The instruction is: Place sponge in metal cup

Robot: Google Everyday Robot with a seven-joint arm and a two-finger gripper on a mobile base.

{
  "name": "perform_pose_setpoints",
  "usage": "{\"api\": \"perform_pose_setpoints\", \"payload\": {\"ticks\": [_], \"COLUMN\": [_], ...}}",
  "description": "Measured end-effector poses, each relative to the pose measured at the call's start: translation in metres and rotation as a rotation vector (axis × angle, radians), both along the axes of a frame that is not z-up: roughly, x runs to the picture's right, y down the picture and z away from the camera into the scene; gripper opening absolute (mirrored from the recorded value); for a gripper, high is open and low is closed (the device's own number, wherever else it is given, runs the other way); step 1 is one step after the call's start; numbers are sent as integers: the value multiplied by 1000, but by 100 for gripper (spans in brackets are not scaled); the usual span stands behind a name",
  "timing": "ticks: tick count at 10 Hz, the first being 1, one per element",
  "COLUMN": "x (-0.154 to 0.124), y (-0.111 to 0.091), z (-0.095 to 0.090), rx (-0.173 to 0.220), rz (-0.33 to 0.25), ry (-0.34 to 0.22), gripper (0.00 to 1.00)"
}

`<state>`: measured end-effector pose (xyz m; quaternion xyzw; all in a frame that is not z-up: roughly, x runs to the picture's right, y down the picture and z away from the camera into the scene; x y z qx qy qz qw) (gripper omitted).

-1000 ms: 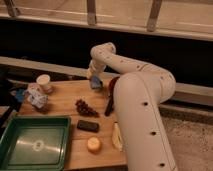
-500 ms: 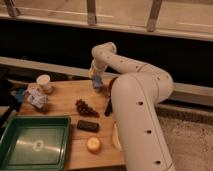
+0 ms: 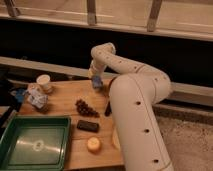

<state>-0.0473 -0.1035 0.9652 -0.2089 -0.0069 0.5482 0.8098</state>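
My gripper [image 3: 96,80] hangs from the white arm over the back edge of the wooden table [image 3: 65,97]. It is open just above the light-blue sponge [image 3: 97,83]. A small dark object [image 3: 107,108] stands against the left edge of my arm, in front of the sponge and to its right. I cannot tell whether it is the metal cup. No other metal cup shows.
A white paper cup [image 3: 44,81] and a crumpled blue-white bag [image 3: 32,96] are at the table's left. Dark grapes [image 3: 85,107], a flat black block [image 3: 87,125] and a round yellow item [image 3: 93,144] lie in the middle. A green tray [image 3: 32,145] fills the front left.
The gripper has opened and shifted slightly right and a little lower. The things on the table have not moved.
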Motion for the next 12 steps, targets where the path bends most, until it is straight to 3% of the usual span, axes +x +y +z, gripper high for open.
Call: {"api": "perform_pose_setpoints", "payload": {"ticks": [6,8,12], "x": [9,16,28], "y": [-9,-23,-60], "z": [-13,-30,-88], "rx": [36,73,164], "rz": [9,17,43], "ry": [13,21,16], "gripper": [80,80,80]}}
